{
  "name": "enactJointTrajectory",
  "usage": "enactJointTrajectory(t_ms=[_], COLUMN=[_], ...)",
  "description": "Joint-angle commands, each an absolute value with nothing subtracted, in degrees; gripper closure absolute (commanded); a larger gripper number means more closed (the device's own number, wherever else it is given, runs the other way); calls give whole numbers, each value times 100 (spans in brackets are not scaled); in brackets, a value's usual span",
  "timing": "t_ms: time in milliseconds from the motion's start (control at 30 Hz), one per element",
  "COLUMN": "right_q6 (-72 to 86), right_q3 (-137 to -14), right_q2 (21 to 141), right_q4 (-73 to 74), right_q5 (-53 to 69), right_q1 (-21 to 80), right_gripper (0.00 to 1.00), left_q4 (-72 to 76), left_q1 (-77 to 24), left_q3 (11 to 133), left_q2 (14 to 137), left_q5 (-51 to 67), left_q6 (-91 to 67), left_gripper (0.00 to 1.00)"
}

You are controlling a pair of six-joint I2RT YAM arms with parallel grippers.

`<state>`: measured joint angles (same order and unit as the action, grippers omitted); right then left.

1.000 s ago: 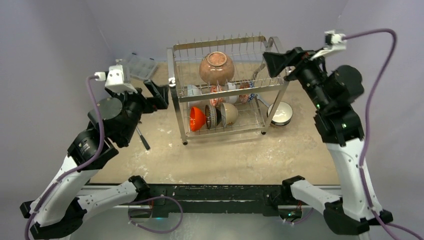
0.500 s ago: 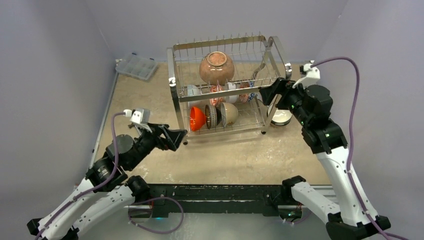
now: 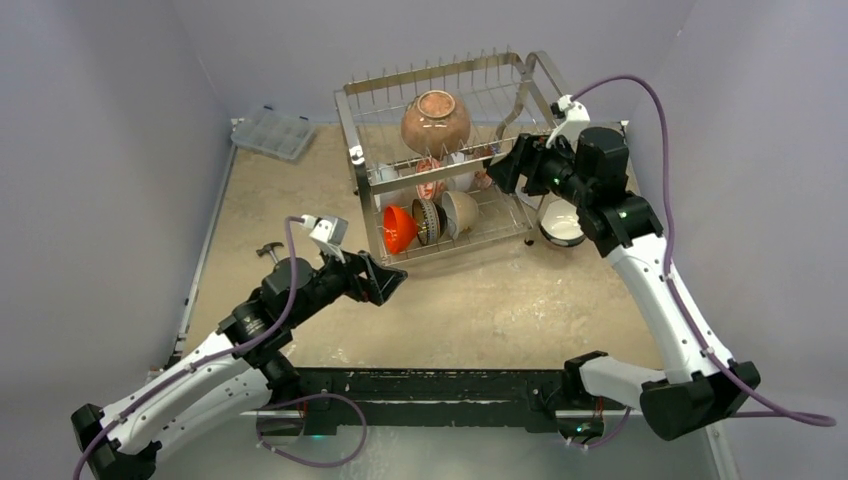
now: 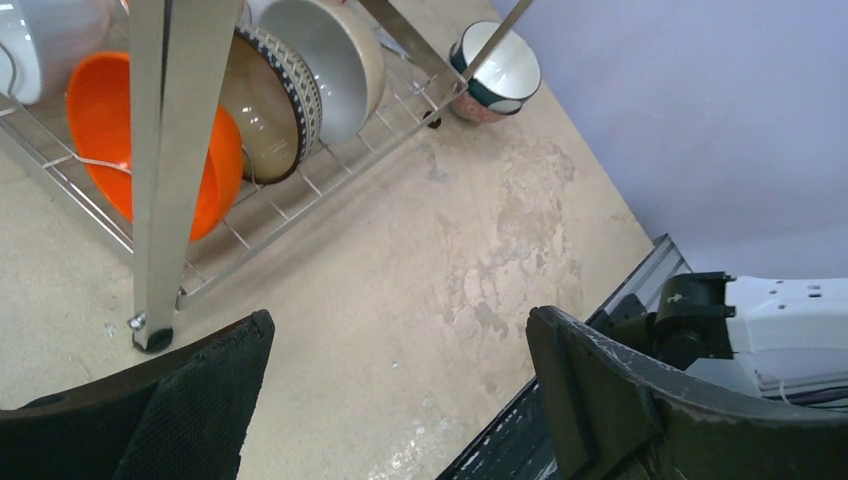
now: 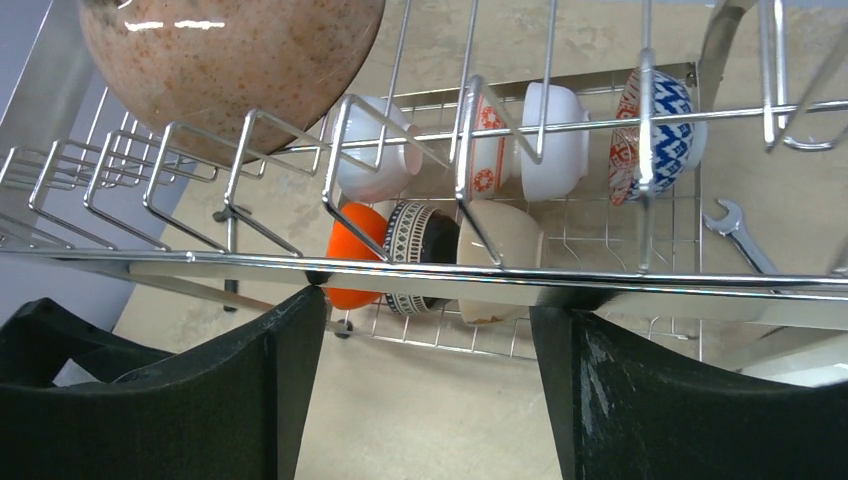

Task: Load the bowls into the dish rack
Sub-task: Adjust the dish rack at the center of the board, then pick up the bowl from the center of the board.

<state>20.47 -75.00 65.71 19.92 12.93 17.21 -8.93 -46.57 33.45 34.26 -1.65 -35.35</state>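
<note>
Both arms have been swung in on the dish rack (image 4: 165, 170) over the last second. The left hand (image 3: 385, 283), held up beside the rack's left end a second ago, has been brought low over the table (image 3: 480, 310). It is now pointed past the rack's near leg, over the open table in front of the rack. Its fingers are apart, with nothing held.

The right hand (image 3: 497, 170) has been moved from the rack's top right corner down to the upper tier's front rail. Its fingers are spread and empty, and in the wrist view the rail is seen crossing right at the fingertips. Contact with the rail cannot be told. The rack looks slightly turned on the table against half a second ago, so a nudge by the right hand is judged likely.

Already racked:
- the brown bowl (image 3: 436, 120) on the upper tier, above the right hand
- the orange bowl (image 3: 397, 228), patterned bowl (image 3: 428, 220) and beige bowl (image 3: 460, 212), set on edge in the lower tier ahead of the left hand
- small bowls (image 5: 660, 135) behind them

One white bowl (image 3: 562, 222) is left on the table outside the rack, under the right wrist and behind that hand. The task is judged nearly done. That bowl is the remaining pick, nearest the right hand.
</note>
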Motion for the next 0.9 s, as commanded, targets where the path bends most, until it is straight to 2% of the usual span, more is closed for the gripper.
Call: enactJointTrajectory(t_ms=[0, 200, 600, 733, 867], right_q6=[1852, 1901, 2819, 3532, 4025], right_q3=[-7752, -7205, -4520, -3682, -3386], right_q2=[6666, 6261, 4829, 4638, 4744], right_q4=[1152, 1180, 1050, 802, 768], right_q5=[1485, 1439, 400, -107, -295], right_q1=[1698, 1699, 1698, 1670, 1392], right_gripper=[22, 17, 14, 2, 1], left_q4=[-221, 312, 649, 740, 744], left_q1=[-4656, -4652, -4655, -4655, -4658], left_q3=[3051, 2681, 2382, 2293, 2242], left_q2=[3558, 3659, 3882, 3834, 3794], left_q5=[-197, -616, -848, -842, -796], left_q6=[-3510, -3513, -3619, -3807, -4002], left_gripper=[4, 4, 4, 5, 5])
